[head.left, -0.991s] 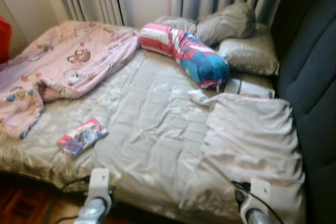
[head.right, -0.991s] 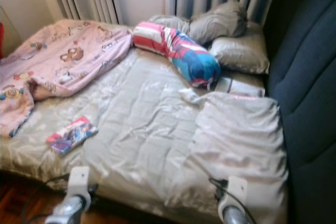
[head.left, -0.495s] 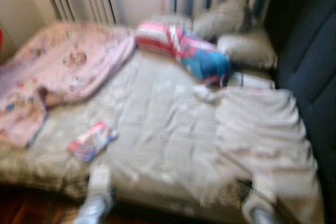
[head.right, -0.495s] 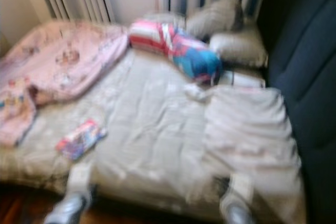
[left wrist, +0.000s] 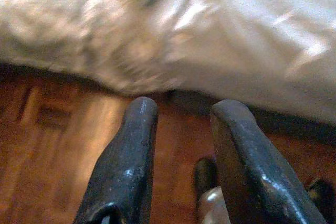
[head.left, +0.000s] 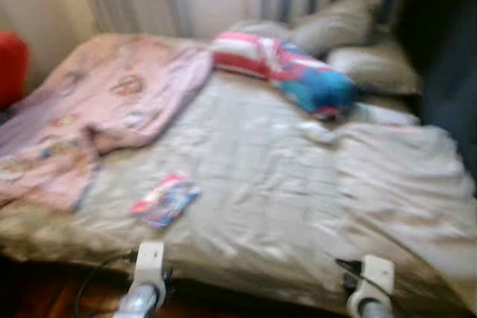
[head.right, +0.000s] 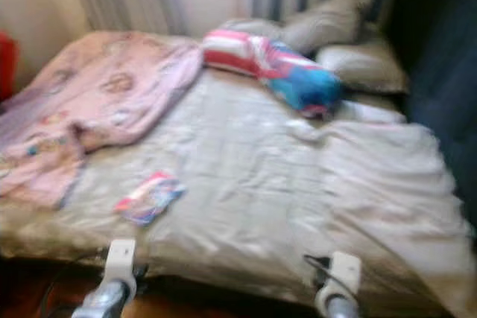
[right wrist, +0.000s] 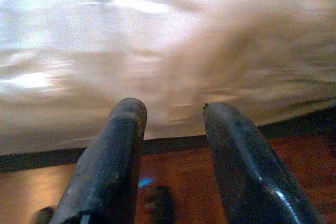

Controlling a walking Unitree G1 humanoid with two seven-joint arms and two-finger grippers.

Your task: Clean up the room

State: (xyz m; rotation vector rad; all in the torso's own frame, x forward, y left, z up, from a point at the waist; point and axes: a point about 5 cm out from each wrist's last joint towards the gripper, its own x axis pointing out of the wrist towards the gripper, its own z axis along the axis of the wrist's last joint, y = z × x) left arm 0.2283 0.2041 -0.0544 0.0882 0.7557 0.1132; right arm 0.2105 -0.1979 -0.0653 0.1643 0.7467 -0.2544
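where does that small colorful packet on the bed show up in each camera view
Left eye view: colorful packet lower left, near the bed's front edge.
Right eye view: lower left.
Left wrist view: at the frame's edge, beyond the fingers.
Right wrist view: not in it.
Shared landmark: the grey bedsheet.

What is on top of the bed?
On the bed lie a pink blanket, a striped bolster, grey pillows and a small colourful packet. Anything beneath the blanket stays hidden.
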